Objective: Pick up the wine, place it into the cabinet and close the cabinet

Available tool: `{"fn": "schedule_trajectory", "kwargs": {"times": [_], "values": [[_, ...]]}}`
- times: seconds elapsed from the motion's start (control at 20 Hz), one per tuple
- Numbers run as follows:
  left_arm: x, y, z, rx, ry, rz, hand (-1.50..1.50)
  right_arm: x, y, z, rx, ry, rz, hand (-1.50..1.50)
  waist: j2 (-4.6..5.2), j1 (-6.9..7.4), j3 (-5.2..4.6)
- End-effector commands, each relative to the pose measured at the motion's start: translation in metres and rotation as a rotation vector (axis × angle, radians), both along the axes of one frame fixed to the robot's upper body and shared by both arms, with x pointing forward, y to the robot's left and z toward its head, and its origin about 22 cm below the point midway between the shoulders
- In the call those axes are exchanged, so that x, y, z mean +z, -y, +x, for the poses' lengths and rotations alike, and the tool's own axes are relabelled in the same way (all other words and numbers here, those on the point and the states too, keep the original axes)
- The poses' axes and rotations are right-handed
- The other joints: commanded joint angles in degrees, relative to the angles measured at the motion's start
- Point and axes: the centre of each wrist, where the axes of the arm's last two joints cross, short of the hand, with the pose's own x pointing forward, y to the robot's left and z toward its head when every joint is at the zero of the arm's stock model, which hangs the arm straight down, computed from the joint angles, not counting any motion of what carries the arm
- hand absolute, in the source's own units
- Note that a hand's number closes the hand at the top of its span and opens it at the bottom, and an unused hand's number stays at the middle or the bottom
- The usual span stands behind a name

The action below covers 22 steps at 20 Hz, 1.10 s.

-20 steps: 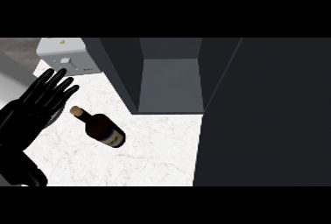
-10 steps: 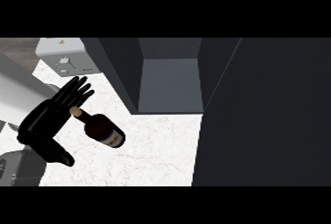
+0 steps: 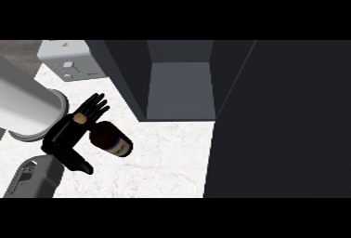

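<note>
Left hand (image 3: 68,135) sat at about 9 o'clock in the head view, on its grey forearm (image 3: 27,104), which came in from the upper left. Fingers (image 3: 93,106) were straight and spread, pointing toward 1 o'clock, with the thumb (image 3: 77,162) sticking out toward 5 o'clock. Not closed on anything; palm lay just beside the wine (image 3: 109,138), against its neck side, though actual contact was hard to confirm. Wine bottle stood upright on the white marbled counter (image 3: 165,158), cork end at 10 o'clock by the fingers, base toward 4 o'clock, pale label near the base. Cabinet (image 3: 182,88) stood at 12 o'clock from the bottle, open, grey interior visible, nothing seen inside. Its dark door (image 3: 281,121) filled the whole 3 o'clock side of the view. Grey box with a switch and a yellow sticker (image 3: 72,60) sat at 11 o'clock, beside the cabinet's left wall. Grey object (image 3: 31,179) showed at 7 o'clock, below the thumb; could not tell what it was. Right hand didn't show anywhere.
</note>
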Motion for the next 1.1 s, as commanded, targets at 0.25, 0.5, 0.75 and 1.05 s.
{"fn": "schedule_trajectory", "kwargs": {"times": [0.25,0.5,0.75,1.05], "values": [[-0.043,0.013,0.004,-0.040,-0.027,-0.021,-1.50,0.008,0.000,-0.023,0.038,0.021,0.006,-1.50,0.00,-0.24,-0.02],[-0.066,0.000,-0.011,-0.032,-0.050,-0.024,-1.50,0.014,-0.004,-0.007,0.043,0.030,0.024,-1.50,0.25,-0.63,-0.11],[-0.078,0.013,-0.013,-0.019,-0.111,-0.084,-1.50,0.009,-0.011,-0.008,0.032,0.016,0.009,-1.50,0.17,-0.48,-0.10],[-0.077,0.026,-0.003,-0.074,-0.129,-0.151,-1.50,0.004,-0.011,-0.001,0.036,0.022,0.034,-1.50,0.26,-0.54,-0.10]]}}
